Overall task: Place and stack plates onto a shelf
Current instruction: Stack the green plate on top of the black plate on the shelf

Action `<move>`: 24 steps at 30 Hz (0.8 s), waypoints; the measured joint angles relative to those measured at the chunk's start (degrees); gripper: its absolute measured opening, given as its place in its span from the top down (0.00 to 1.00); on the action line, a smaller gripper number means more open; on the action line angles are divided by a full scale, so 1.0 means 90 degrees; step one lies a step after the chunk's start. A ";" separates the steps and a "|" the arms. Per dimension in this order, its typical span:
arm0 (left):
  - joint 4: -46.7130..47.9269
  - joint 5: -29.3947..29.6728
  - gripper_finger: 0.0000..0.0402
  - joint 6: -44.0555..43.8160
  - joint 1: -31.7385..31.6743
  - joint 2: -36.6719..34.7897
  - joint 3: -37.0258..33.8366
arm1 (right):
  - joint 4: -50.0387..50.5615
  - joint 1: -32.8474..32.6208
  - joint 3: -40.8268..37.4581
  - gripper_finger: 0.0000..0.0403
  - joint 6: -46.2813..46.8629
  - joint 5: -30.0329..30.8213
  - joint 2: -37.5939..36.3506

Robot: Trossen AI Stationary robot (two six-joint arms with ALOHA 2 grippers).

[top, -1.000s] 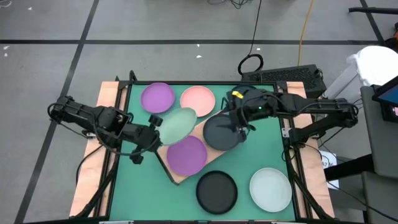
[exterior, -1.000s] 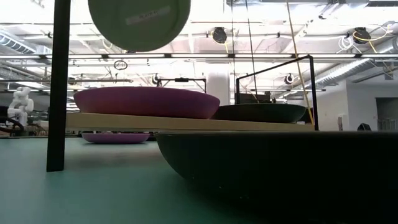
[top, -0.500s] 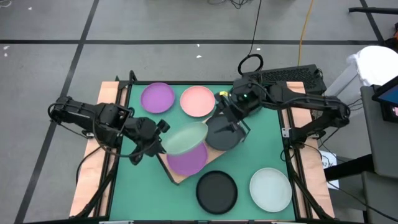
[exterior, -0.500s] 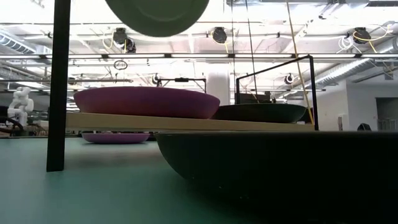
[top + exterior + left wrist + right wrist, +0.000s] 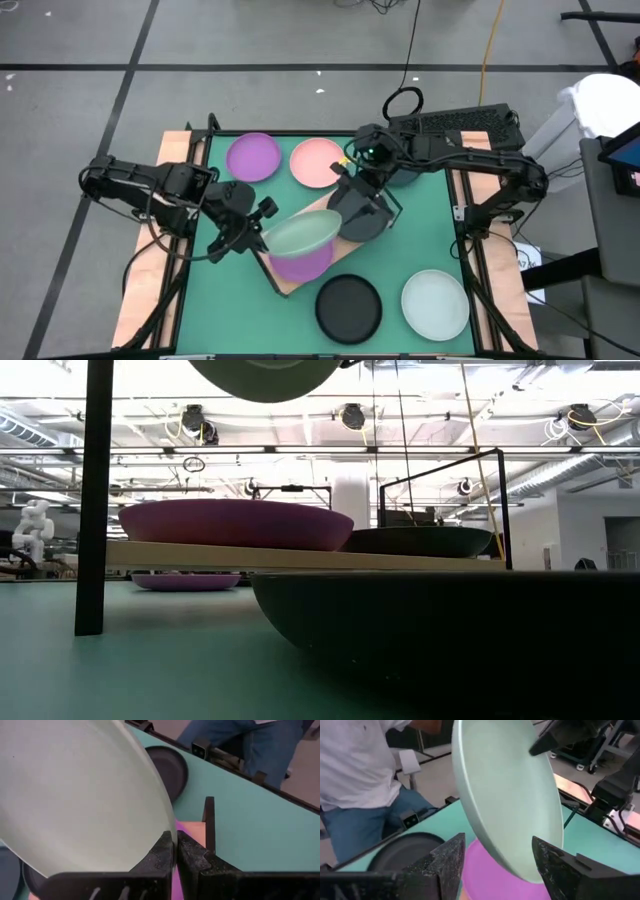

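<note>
Left gripper (image 5: 262,232), fingers pinching the pale mint round matte plate (image 5: 303,232), has carried it over the purple plate (image 5: 305,263) on the wooden shelf (image 5: 283,277); right gripper (image 5: 362,190), fingers spread, straddles the mint plate's rim, gripping it next.

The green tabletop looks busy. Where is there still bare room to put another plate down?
The green tabletop is bare along its left side, below the purple plate and left of the shelf. A narrower strip lies right of the dark teal plate, above the white plate. The middle is crowded: the left tool holds a mint plate over the shelf.
</note>
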State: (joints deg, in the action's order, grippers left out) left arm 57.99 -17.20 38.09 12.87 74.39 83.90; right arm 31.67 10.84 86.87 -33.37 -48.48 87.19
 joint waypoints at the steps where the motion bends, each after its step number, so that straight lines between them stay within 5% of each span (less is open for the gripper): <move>1: -0.0010 -0.0039 0.98 0.0010 -0.0020 -0.0002 0.0000 | -0.0017 -0.0007 -0.0001 0.49 -0.0051 -0.0008 0.0004; 8: -0.0034 -0.0072 0.98 0.0077 -0.0157 0.0000 0.0000 | -0.0066 -0.0009 -0.0002 0.64 -0.0274 -0.0780 -0.0001; 24: -0.0341 -0.0106 0.97 0.0247 -0.0238 -0.0003 0.0000 | -0.0038 -0.0183 -0.0005 0.96 -0.0546 -0.0935 -0.0006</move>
State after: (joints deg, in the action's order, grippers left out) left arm 54.91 -18.16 40.31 10.73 74.36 83.90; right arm 31.33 9.20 86.83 -38.28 -56.89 87.13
